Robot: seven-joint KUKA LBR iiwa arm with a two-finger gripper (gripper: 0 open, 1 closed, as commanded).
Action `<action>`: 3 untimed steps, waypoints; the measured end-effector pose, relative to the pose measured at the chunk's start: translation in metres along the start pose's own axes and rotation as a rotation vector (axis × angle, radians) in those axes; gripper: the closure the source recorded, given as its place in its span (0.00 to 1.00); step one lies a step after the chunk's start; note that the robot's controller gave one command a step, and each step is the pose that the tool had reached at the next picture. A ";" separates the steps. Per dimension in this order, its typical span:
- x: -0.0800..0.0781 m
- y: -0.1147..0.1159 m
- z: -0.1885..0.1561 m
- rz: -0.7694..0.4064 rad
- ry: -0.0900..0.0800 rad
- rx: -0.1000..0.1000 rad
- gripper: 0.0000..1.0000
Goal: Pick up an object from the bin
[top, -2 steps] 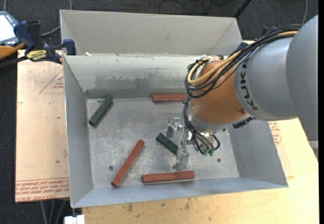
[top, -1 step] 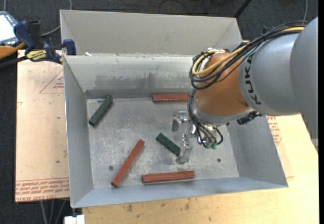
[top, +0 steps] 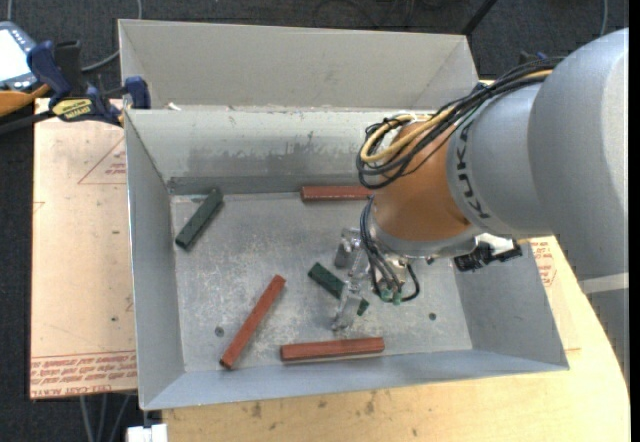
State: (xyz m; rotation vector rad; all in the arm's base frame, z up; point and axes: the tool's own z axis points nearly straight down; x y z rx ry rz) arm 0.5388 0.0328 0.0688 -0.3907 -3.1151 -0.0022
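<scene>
So, nothing is lifted yet: your pincer (top: pixel 348 308) sits low just behind the front red bar (top: pixel 332 350), and the small dark green block (top: pixel 325 278) lies right at it, showing on both sides. Clenched or released, you cannot tell. Grasp and lift remain.

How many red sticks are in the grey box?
3. The back red stick lies along the far wall, the slanted red stick is front-left, and the front red stick lies by the near wall. The arm could hide another.
</scene>
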 end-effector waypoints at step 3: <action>-0.002 0.002 -0.114 -0.004 -0.012 -0.003 1.00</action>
